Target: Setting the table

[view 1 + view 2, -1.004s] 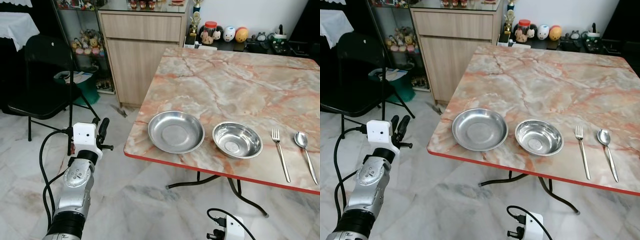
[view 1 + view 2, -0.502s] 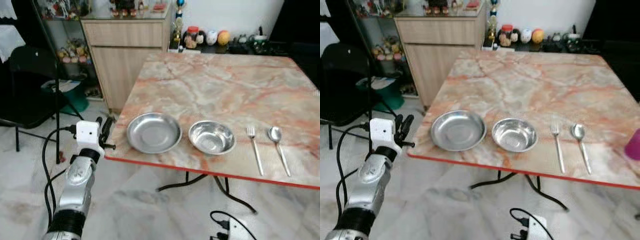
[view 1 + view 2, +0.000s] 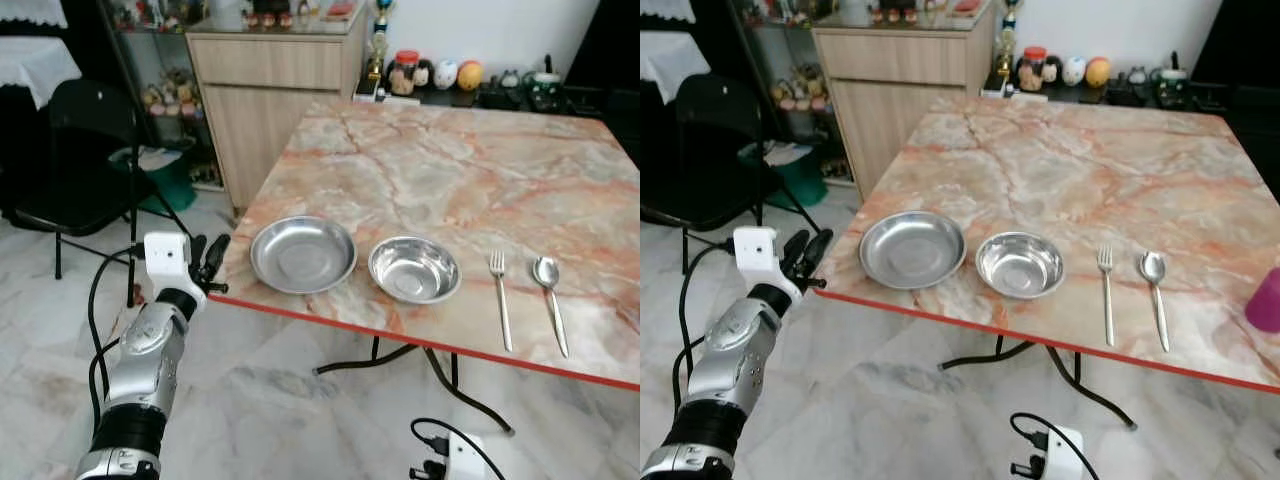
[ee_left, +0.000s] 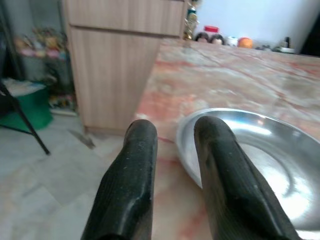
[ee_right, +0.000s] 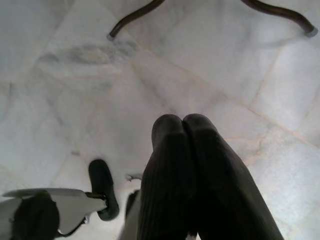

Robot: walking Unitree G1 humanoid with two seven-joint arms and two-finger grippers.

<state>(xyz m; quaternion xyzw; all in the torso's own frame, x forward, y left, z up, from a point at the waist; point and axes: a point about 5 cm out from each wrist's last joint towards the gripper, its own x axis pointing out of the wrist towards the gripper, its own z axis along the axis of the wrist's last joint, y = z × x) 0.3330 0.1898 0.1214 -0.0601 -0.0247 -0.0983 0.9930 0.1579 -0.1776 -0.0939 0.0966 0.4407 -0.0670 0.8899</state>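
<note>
Home dining room: marble table (image 3: 470, 170), wooden sideboard (image 3: 270, 90), folding chair (image 3: 70, 160)

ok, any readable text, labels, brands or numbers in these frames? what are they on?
None can be read.
Red-lidded jar on the sideboard: any label is too small and blurred.
Papers by the black chair: too small to read.
Plate, bowl, fork, spoon: no markings visible.

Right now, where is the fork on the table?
In the left eye view the fork lies toward the right of the marble table near its front edge, between the steel bowl on its left and the spoon on its right.
</note>
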